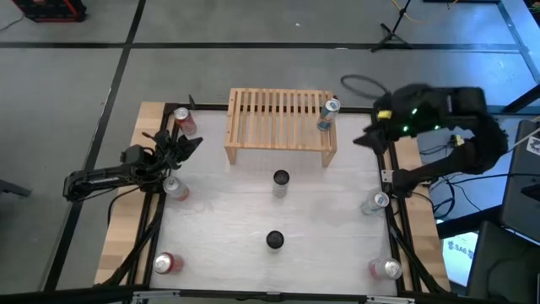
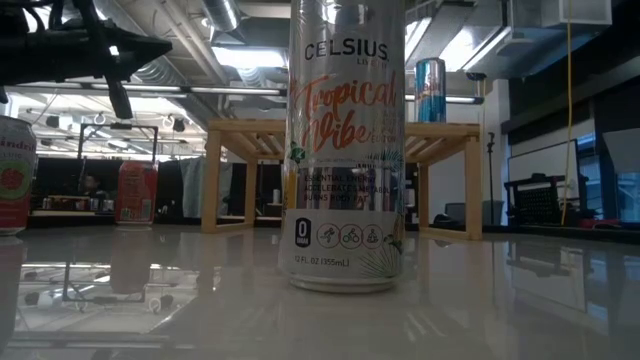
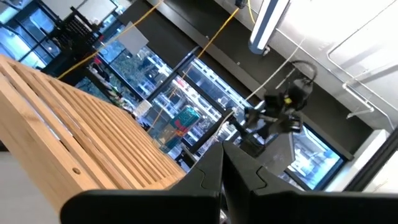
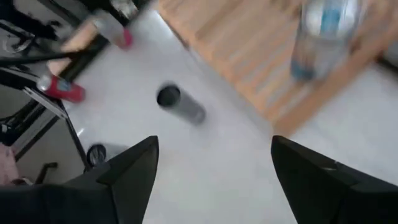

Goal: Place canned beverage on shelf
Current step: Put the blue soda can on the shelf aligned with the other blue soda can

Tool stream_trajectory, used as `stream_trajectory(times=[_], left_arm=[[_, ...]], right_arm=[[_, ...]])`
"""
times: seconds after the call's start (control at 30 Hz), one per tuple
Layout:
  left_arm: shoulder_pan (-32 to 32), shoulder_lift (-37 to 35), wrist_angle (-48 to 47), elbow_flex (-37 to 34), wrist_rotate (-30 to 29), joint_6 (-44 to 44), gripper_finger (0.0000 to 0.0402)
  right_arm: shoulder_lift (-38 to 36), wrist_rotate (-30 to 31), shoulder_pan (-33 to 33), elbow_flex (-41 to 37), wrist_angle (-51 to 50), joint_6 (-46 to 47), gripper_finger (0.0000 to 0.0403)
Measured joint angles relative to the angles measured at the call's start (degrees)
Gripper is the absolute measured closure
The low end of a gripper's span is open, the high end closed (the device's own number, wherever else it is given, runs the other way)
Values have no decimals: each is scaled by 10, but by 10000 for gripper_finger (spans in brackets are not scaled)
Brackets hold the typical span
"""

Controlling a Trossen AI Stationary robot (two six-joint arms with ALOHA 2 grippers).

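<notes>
Wood from above: the shelf [image 1: 279,125] stands at the table's far edge, one blue can [image 1: 327,114] upright on its right end, apparently already delivered.
Right arm, high view: the right gripper [image 1: 369,138] hangs just beside that end, empty.
Left arm, high view: the left gripper [image 1: 187,144] hovers near a red can [image 1: 182,121], perhaps its next pick.
Low view: a Celsius can [image 2: 346,145] waits in front of the shelf.
Left wrist: fingers [image 3: 205,180] pressed together, holding nothing.
Right wrist: fingers [image 4: 134,165] spread wide, nothing between, the blue can clear of them on the slats.
</notes>
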Motion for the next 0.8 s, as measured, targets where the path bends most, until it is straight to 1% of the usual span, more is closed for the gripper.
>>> stream_trajectory(times=[0.23, 0.33, 0.4, 0.57, 0.8], left_arm=[[0, 0, -23, 1, 6, -3, 401], [0, 0, -29, 1, 12, -6, 401], [0, 0, -29, 1, 17, -6, 401], [0, 0, -30, 1, 38, -3, 401], [0, 0, -30, 1, 54, -3, 401]], right_arm=[[-61, -37, 87, -173, -1, 189, 102], [-81, -51, 124, -250, -1, 251, 102], [-85, -74, 140, -294, -1, 288, 102], [-92, -114, 168, -382, -1, 347, 102], [-88, -154, 185, -483, 0, 391, 102]])
